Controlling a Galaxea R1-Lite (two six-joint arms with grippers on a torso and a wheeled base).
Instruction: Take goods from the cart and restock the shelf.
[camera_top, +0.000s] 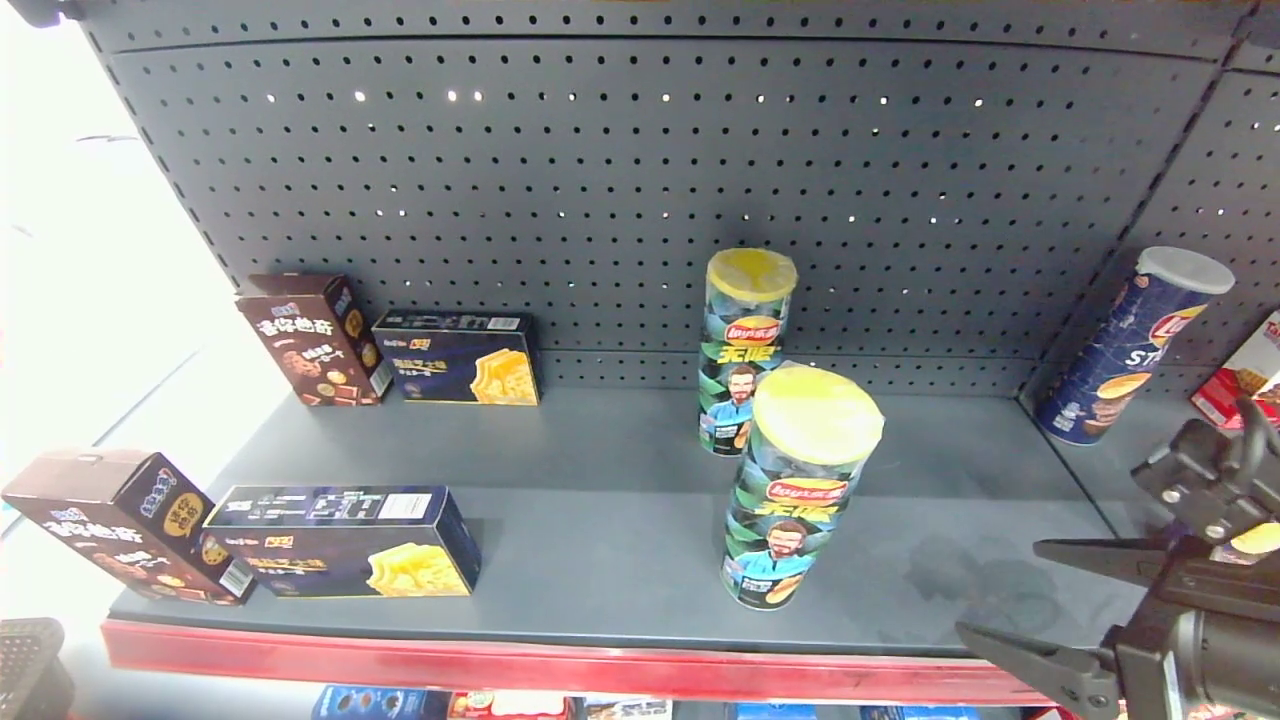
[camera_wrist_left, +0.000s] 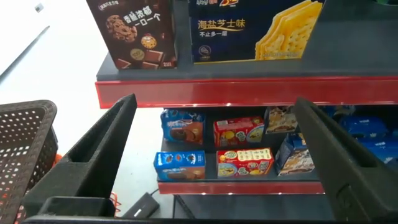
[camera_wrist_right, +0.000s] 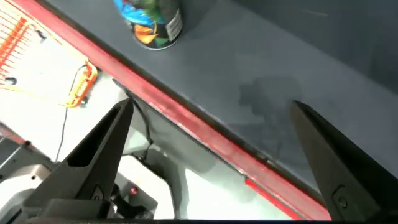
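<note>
1. Right gripper (camera_top: 1000, 590) hangs nearest us, right of the front can (camera_top: 800, 490), its fingers spread and empty. The left gripper (camera_wrist_left: 214, 99), below the shelf (camera_top: 600, 440) and left of that can, is equally wide and empty, near a black basket (camera_wrist_left: 25, 143), likely the cart.
2. Far left of that can stand the biscuit boxes (camera_top: 125, 525) and cracker boxes (camera_top: 345, 540). We judge them light, crushable card, best held by the broad faces.
3. Just behind it is a twin can (camera_top: 745, 350). Both look light, stiff and smooth but tippy, so we would grip them mid-body.
4. Well right of it is a blue can (camera_top: 1130, 345).
5. The labels picture biscuits and crackers; we leave the print unread.

Shelf (camera_top: 600, 470) matt metal; cracker box (camera_top: 345, 545) glossy cardboard.
</note>
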